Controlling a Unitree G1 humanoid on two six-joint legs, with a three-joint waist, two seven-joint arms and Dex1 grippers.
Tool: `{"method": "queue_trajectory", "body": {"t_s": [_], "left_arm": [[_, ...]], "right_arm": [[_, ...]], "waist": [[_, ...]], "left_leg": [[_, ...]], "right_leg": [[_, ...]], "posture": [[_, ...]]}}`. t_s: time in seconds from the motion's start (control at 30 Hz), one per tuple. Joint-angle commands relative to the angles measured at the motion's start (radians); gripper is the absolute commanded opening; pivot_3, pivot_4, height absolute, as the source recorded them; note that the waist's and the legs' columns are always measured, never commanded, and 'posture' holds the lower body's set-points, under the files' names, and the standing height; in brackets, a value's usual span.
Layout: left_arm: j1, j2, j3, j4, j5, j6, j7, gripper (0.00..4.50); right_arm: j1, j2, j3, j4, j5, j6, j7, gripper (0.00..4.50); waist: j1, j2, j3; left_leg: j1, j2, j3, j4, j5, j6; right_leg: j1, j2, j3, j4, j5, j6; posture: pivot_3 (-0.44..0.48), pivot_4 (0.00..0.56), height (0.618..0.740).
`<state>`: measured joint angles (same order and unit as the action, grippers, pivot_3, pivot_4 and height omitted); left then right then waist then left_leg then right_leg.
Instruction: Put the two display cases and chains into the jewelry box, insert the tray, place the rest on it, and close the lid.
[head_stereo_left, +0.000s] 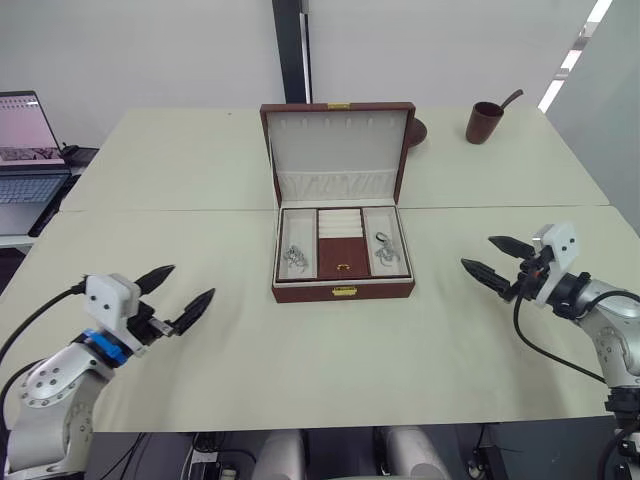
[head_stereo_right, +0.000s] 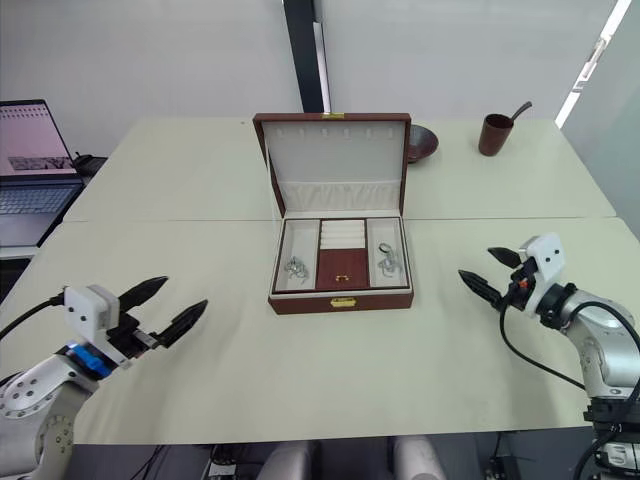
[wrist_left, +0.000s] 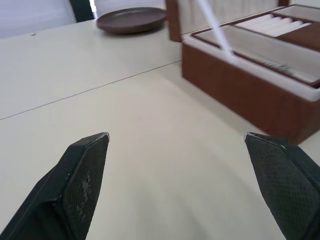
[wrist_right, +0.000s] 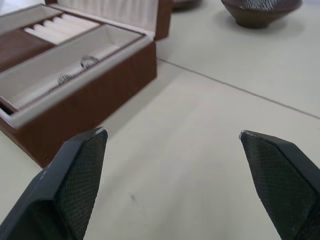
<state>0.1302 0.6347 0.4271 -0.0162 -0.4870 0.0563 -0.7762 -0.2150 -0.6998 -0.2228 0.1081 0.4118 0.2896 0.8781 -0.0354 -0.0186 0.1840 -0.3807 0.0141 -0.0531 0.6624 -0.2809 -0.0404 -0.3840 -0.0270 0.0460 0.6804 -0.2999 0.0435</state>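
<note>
The jewelry box (head_stereo_left: 343, 291) stands open at the table's centre, its lid (head_stereo_left: 338, 150) raised upright behind it. The tray (head_stereo_left: 342, 262) sits inside the box. Silver chains lie in the tray's left section (head_stereo_left: 294, 259) and right section (head_stereo_left: 385, 250). The two display cases are hidden. My left gripper (head_stereo_left: 190, 282) hovers open over the table to the left of the box, nothing between its fingers. My right gripper (head_stereo_left: 477, 251) is open to the right of the box, also holding nothing. The box's side wall (wrist_right: 90, 100) appears in the right wrist view.
A dark bowl (head_stereo_left: 415, 132) sits just behind the box's right corner. A brown cup with a spoon (head_stereo_left: 484, 122) stands at the back right. A laptop (head_stereo_left: 25, 150) is off the table's left edge. Bare tabletop lies on both sides of the box.
</note>
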Motion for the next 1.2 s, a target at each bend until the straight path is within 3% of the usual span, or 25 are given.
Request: {"method": "queue_trajectory", "body": {"t_s": [0.03, 0.23, 0.4, 0.5, 0.63, 0.9, 0.97, 1.2], "left_arm": [[-0.027, 0.006, 0.075, 0.073, -0.003, -0.006, 0.046, 4.5], [-0.046, -0.011, 0.061, 0.115, 0.051, -0.031, 0.101, 4.5], [-0.109, -0.033, -0.017, 0.114, 0.096, 0.005, 0.124, 4.5], [-0.165, -0.053, -0.067, 0.133, 0.101, 0.035, 0.12, 3.9], [-0.245, -0.081, -0.128, 0.16, 0.108, 0.071, 0.116, 2.6], [-0.421, -0.16, -0.247, 0.24, 0.14, 0.119, 0.112, 0.07], [-0.447, -0.175, -0.272, 0.26, 0.153, 0.113, 0.096, 0.0], [-0.474, -0.208, -0.33, 0.238, 0.149, 0.142, 0.052, 0.0]], "right_arm": [[-0.007, -0.023, -0.042, 0.091, -0.028, -0.092, 0.017, 4.48], [-0.028, -0.008, -0.036, 0.144, -0.043, -0.141, 0.004, 4.48], [-0.064, 0.037, 0.015, 0.102, -0.038, -0.102, -0.002, 4.48], [-0.1, 0.075, 0.046, 0.091, -0.038, -0.084, -0.011, 3.88], [-0.157, 0.12, 0.092, 0.118, -0.062, -0.08, -0.024, 2.45], [-0.256, 0.214, 0.188, 0.185, -0.115, -0.08, -0.025, 0.46], [-0.27, 0.229, 0.205, 0.192, -0.123, -0.078, -0.016, 0.01], [-0.285, 0.253, 0.252, 0.191, -0.125, -0.058, 0.022, 0.01]], "waist": [[0.003, 0.0, 0.0], [0.003, 0.0, 0.0], [0.004, 0.0, 0.0], [0.004, 0.0, 0.0], [0.004, 0.0, 0.0], [0.005, 0.0, 0.0], [0.004, 0.0, 0.0], [0.003, 0.0, 0.0]], "left_leg": [[0.0, 0.0, 0.0, 0.0, 0.0, 0.0], [-0.001, 0.0, -0.001, 0.0, 0.0, 0.0], [0.0, 0.0, -0.002, 0.001, 0.0, 0.0], [0.0, 0.0, -0.002, 0.001, 0.0, 0.0], [-0.001, 0.0, -0.003, 0.001, 0.0, 0.0], [-0.002, -0.002, -0.004, 0.001, 0.0, 0.0], [-0.001, -0.002, -0.004, 0.001, 0.0, 0.0], [-0.003, -0.002, -0.003, 0.001, 0.0, 0.0]], "right_leg": [[0.0, 0.0, -0.001, 0.0, 0.0, 0.0], [0.0, -0.003, 0.0, 0.0, 0.0, 0.0], [0.001, -0.003, -0.001, 0.0, 0.001, 0.001], [0.001, -0.003, -0.001, 0.0, 0.001, 0.001], [0.0, -0.003, 0.0, 0.001, 0.001, 0.0], [-0.001, -0.003, -0.001, 0.001, 0.001, 0.0], [-0.001, -0.003, -0.001, 0.001, 0.001, 0.0], [-0.003, -0.003, -0.001, 0.0, 0.001, 0.0]], "posture": [[0.0, 0.15, 0.74], [0.0, 0.15, 0.74], [0.0, 0.15, 0.74], [0.0, 0.15, 0.74], [0.0, 0.15, 0.74], [0.0, 0.15, 0.74], [0.0, 0.15, 0.74], [0.0, 0.15, 0.74]]}}
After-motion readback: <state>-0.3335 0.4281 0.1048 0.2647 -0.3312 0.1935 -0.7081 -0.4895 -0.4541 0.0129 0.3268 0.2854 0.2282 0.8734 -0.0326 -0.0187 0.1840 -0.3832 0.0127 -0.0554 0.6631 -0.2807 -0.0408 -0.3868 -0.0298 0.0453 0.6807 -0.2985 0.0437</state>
